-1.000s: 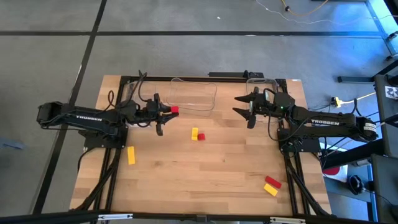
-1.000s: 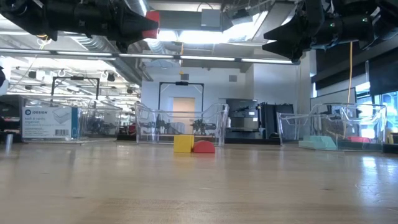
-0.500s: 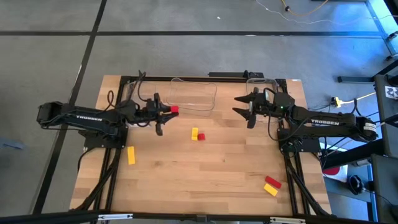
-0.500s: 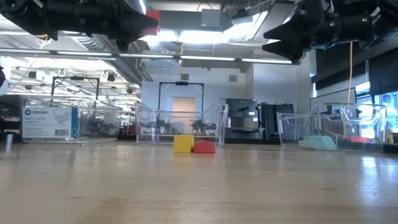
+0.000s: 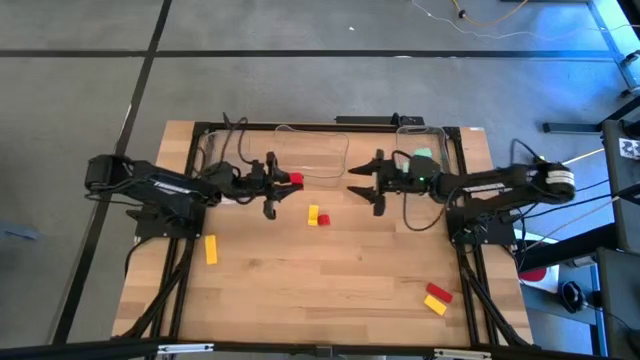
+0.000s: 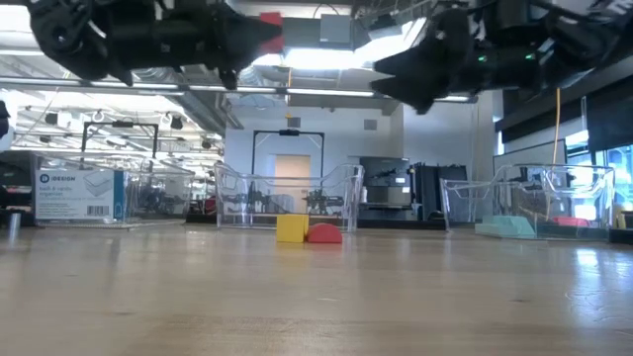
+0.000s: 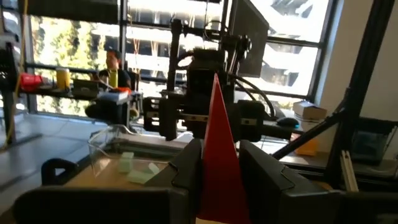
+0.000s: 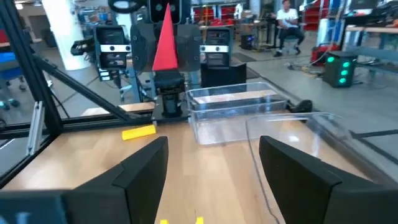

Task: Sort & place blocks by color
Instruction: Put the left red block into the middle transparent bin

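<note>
Wooden tabletop (image 5: 330, 270) from above: the left gripper (image 5: 280, 185) hangs clenched on a red block (image 5: 294, 179) just beside the clear bin (image 5: 312, 152), facing the right gripper (image 5: 364, 183), whose fingers are spread and empty. A yellow-and-red pair (image 5: 317, 216) lies between and below them, well clear.

At table height, both arms hover high; that pair (image 6: 308, 232) sits alone mid-table, teal blocks (image 6: 508, 226) already binned.

Left wrist: the red block (image 7: 217, 149) stands wedged between the fingers. It looks light, stiff and smooth, so I'd pinch its flat sides.

Right wrist: its open fingers (image 8: 143, 171) frame the bin (image 8: 233, 109) ahead.
</note>
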Robot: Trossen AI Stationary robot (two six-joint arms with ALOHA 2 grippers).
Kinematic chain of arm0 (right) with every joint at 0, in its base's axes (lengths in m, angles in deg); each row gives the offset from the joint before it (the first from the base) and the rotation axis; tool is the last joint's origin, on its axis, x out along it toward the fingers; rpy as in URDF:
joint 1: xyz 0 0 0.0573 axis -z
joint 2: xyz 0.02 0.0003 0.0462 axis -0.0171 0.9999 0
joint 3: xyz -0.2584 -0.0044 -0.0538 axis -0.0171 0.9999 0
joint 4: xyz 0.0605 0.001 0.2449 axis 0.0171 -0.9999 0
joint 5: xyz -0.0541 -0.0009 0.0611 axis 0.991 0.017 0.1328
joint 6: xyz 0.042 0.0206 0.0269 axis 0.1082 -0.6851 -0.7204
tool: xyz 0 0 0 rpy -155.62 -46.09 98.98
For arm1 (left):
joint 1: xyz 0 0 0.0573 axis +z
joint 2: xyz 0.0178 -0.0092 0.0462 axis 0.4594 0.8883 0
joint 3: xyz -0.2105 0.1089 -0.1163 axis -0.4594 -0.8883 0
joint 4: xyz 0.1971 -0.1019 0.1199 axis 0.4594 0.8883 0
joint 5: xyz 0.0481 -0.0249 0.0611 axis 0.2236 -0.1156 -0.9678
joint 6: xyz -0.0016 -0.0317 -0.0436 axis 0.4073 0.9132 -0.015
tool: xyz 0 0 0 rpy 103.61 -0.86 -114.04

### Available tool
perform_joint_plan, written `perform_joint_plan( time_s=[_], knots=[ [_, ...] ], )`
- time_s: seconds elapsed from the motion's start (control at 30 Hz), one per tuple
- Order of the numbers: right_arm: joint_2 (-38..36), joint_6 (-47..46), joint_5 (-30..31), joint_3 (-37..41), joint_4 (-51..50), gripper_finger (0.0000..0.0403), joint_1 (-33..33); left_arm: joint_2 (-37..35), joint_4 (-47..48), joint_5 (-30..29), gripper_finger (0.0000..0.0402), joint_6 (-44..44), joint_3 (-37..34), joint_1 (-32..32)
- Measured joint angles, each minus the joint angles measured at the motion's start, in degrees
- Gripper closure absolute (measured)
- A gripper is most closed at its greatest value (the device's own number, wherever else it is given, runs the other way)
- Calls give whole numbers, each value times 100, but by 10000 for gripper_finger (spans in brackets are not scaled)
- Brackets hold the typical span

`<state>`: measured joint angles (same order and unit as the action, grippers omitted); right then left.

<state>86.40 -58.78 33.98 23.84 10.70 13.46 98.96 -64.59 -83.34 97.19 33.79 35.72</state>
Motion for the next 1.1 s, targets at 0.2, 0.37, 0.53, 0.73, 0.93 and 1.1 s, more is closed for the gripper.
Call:
perform_joint_plan(
  time_s=[0.2, 0.37, 0.53, 0.73, 0.93, 1.1],
  knots=[
    [659, 20, -585, -713, 66, 147, -7, 475, 455, 106, 322, 33, 390, -1],
    [834, 21, -814, -1070, 66, 147, -154, 706, 548, 81, 322, 33, 539, -1],
    [1163, 41, -399, -1390, 102, 147, -434, 985, 542, 73, 322, 31, 741, -72],
    [1517, 144, 142, -1762, 99, 147, -637, 1330, 557, 75, 322, 29, 970, -158],
    [1573, 141, 327, -1794, 55, 148, -641, 1352, 510, 71, 322, -104, 1003, -170],
    [1573, 132, 331, -1794, -20, 183, -685, 1352, 483, -118, 322, -126, 1003, -170]
  ],
)
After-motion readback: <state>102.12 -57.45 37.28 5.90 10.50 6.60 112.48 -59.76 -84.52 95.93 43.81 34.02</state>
